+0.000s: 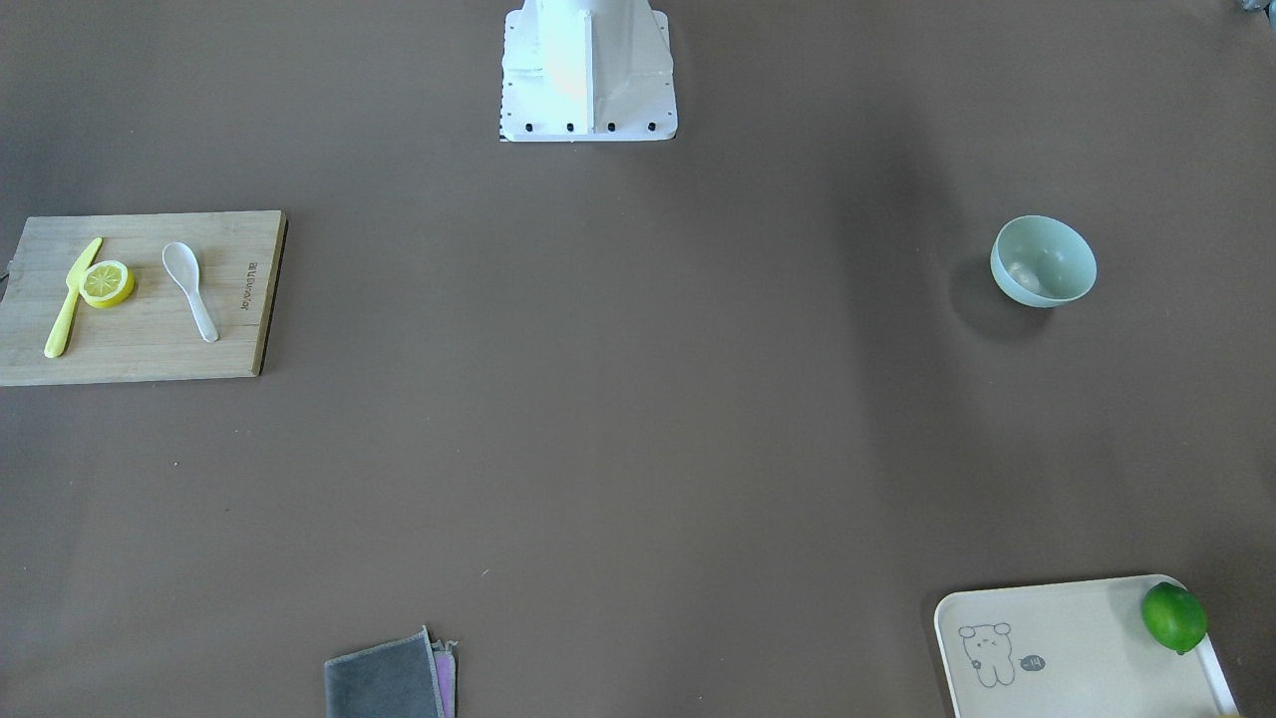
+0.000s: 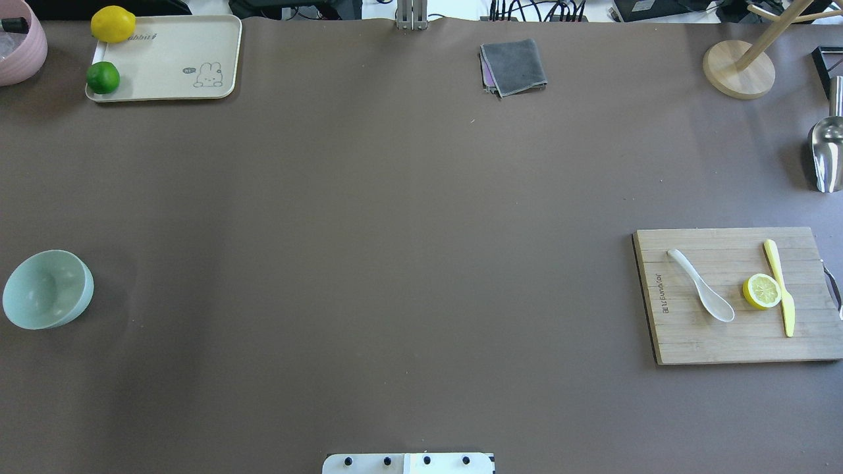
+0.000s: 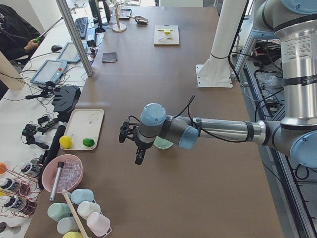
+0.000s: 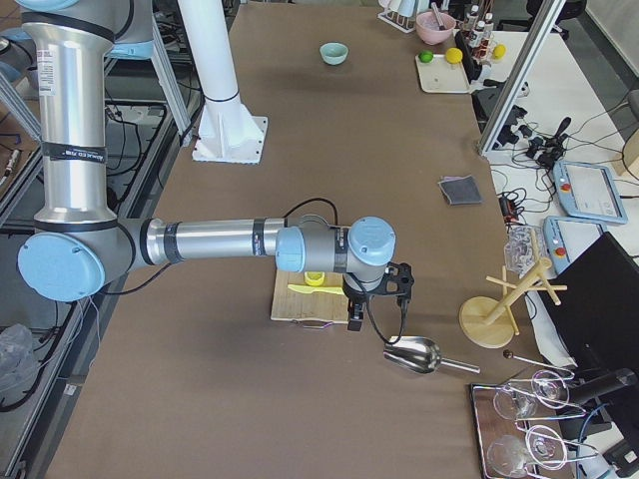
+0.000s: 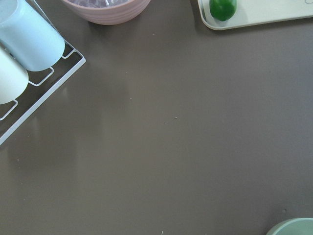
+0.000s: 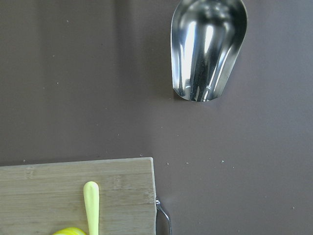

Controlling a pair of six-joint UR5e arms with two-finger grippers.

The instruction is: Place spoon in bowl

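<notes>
One spoon (image 2: 701, 285) lies on one board (image 2: 724, 342), one bowl (image 2: 46, 289) well apart; left gripper (image 3: 139, 155), right gripper (image 4: 354, 317): opening cannot be told.

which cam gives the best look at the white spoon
Overhead exterior: the white soup spoon lies whole and largest there, unblocked on the cutting board. Exterior front-facing shows it whole too, slightly smaller. Exterior left shows at most a far speck. In exterior right I cannot make it out. Neither wrist view shows it.
</notes>
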